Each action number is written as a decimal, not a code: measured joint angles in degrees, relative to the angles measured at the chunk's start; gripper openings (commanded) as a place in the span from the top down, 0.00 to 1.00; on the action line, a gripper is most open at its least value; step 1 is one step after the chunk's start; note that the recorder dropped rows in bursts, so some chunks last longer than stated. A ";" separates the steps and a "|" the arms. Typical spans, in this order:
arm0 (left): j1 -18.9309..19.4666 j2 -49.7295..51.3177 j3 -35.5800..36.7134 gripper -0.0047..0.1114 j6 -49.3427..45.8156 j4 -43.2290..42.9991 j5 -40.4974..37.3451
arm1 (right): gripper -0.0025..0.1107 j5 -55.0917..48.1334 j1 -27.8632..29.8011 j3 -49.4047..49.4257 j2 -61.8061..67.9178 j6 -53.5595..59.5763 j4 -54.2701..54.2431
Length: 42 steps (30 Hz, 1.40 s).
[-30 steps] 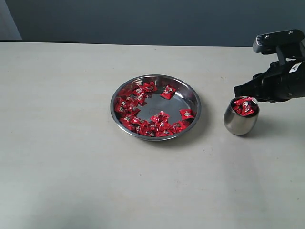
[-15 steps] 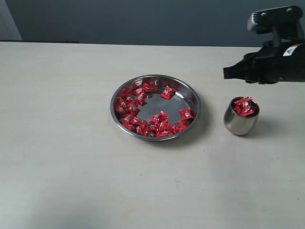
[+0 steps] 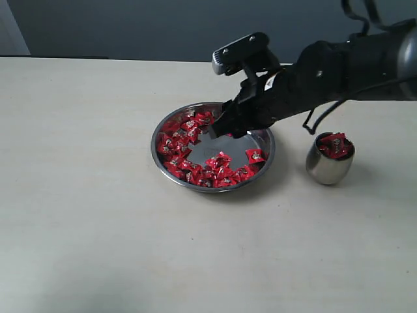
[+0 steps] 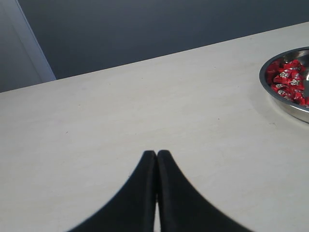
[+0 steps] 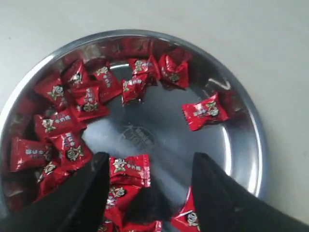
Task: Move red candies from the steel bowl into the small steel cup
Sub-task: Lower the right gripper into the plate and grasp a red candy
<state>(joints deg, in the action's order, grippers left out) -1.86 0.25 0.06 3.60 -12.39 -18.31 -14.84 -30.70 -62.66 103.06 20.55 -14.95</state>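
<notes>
**A:** Red candies [image 3: 174, 145] lie in the steel bowl [image 3: 212, 190], in the middle of the frame on the pale table [image 3: 98, 248]. Where is the right pincer [image 3: 220, 130]?

**B:** Its arm comes in from the upper right of the frame. The tips hang well above the upper middle part of the bowl.

**A:** How do its jaws stand?

**B:** Wide apart. In the right wrist view the two black fingers [image 5: 82, 198] are far from each other, and they hold nothing.

**A:** And the candies, relative to it?

**B:** In that view several candies lie on the bowl's bottom between the two fingers. Neither finger touches them. In the exterior view most candies are heaped on the left side of the bowl and along its lower edge, below the tips.

**A:** And the cup [image 3: 329, 168]?

**B:** It stands upright at the right of the frame, apart from the bowl and below the arm. Some red candies show at its mouth.

**A:** The left pincer [image 4: 156, 157]?

**B:** Its tips are pressed together with nothing between them. It is over bare table, well apart from the bowl.
</notes>
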 measured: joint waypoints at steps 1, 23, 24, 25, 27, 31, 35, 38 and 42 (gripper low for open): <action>0.00 0.00 0.00 0.96 0.00 0.00 0.00 | 0.53 -2.58 -0.21 -2.27 2.98 0.00 0.00; 0.00 0.00 0.00 0.96 0.00 0.00 0.00 | 0.60 -8.24 -1.51 -11.06 17.98 0.00 -1.16; 0.00 0.00 0.00 0.96 0.00 0.00 0.00 | 0.64 -8.24 -1.51 -11.06 17.98 0.00 -1.16; 0.00 0.00 0.00 0.96 0.00 0.00 0.00 | 0.68 -8.24 -1.51 -11.06 17.98 0.00 -1.16; 0.00 0.00 0.00 0.96 0.00 0.00 0.00 | 0.74 -8.24 -1.51 -11.06 17.98 0.00 -1.16; 0.00 0.00 0.00 0.96 0.00 0.00 0.00 | 0.80 -8.24 -1.51 -11.28 17.98 0.00 -1.26; 0.00 0.00 0.00 0.96 0.00 0.00 0.00 | 0.80 -9.03 -1.51 -12.86 17.98 0.00 -1.26; 0.00 0.00 0.00 0.96 0.00 0.00 0.00 | 0.80 -9.89 -1.51 -14.82 17.98 0.00 -1.58; 0.00 0.00 0.00 0.96 0.00 0.00 0.00 | 0.80 -12.14 -1.51 -17.29 17.98 0.00 -1.60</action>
<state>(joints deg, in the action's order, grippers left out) -1.86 0.25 0.06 3.60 -12.39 -18.31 -26.98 -32.21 -79.95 121.05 20.55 -16.54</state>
